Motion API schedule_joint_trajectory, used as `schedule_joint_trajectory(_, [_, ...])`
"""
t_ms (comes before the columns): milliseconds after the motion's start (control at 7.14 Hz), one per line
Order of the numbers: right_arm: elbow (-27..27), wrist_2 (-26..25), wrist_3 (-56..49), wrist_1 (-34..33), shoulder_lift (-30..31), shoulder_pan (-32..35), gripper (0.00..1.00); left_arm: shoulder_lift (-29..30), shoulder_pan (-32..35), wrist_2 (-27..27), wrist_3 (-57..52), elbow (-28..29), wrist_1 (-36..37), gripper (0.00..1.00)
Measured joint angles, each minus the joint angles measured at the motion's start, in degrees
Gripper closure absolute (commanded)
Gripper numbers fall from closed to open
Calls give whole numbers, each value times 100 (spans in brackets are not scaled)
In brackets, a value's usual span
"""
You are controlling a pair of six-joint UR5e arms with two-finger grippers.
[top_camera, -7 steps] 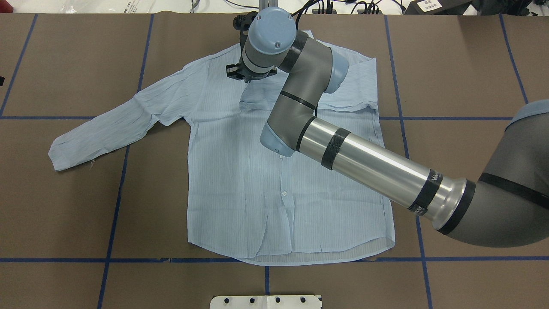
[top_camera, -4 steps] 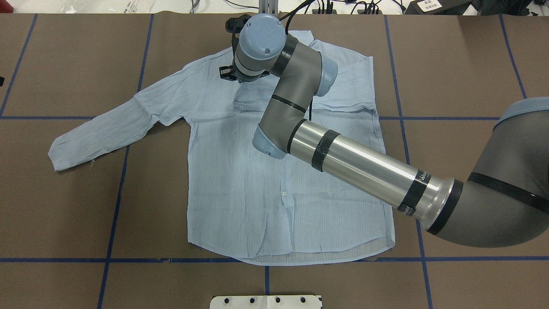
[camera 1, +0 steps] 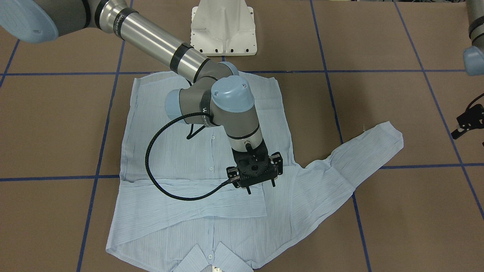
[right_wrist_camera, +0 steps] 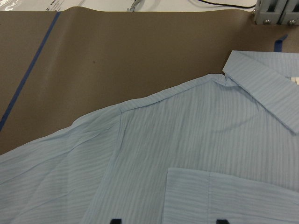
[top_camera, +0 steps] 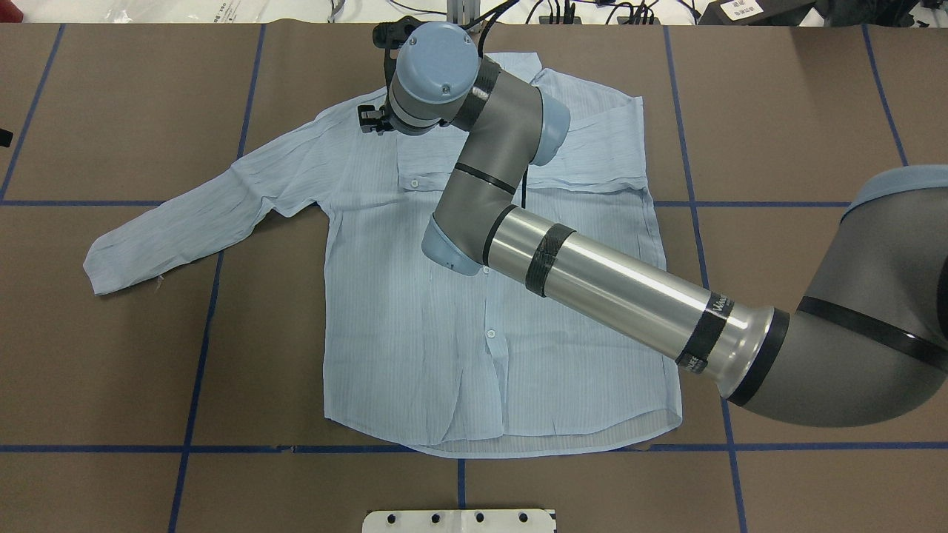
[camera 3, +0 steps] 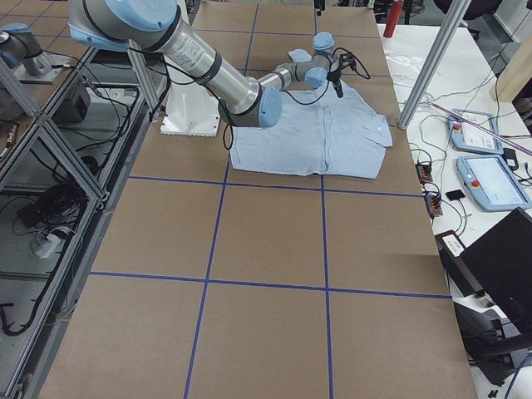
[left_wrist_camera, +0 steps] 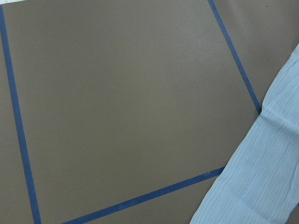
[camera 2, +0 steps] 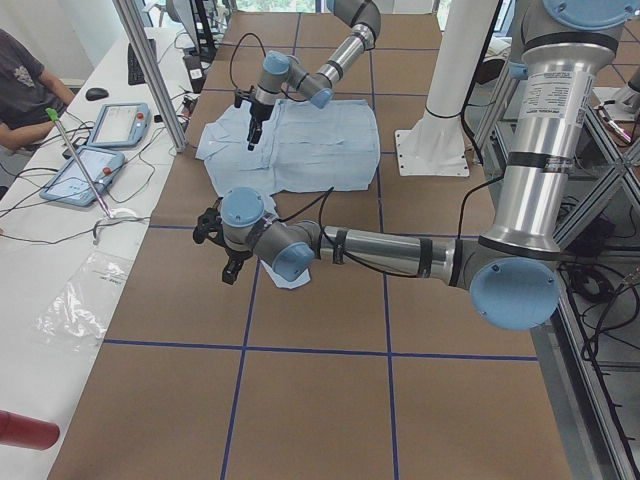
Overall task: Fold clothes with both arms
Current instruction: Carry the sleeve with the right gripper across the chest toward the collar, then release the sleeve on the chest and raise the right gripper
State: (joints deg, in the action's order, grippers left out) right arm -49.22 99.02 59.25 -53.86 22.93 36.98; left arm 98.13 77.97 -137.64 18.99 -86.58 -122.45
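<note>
One shirt [top_camera: 415,318] lay flat on the desk [top_camera: 111,370], a sleeve [top_camera: 170,229] stretched toward 8 o'clock. Right tool [camera 1: 261,187] hung open and empty over its 12 o'clock end; the left tool [camera 1: 469,122] was open too.

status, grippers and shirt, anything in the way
Right gripper open above shirt chest, empty. Left gripper aside near spread sleeve, open. Other sleeve folded across, shirt flat. Nothing in the way.

Silver-grey right arm [top_camera: 607,277] bears pale-blue caps [top_camera: 437,63] and black bands [top_camera: 544,259].
</note>
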Motion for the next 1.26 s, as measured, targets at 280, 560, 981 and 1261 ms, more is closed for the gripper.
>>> schedule_joint_trajectory(280, [-400,28,106,-296,112,70,0,20,-283,397,831,-4,-389,1])
schedule_joint_trajectory(560, [-1463,245,68,-1527,494,269,0,-150,-1252,1528,2925,-160,-1321,6])
schedule_joint_trajectory(981, [-2970,1105,-124,-2435,1529,810,0,-1266,-2240,2676,4484,-1124,-1581,7])
schedule_joint_trajectory(1261, [-3912,1393,-645,-2904,2284,1077,0,-1519,-2459,3068,4599,-997,-1602,14])
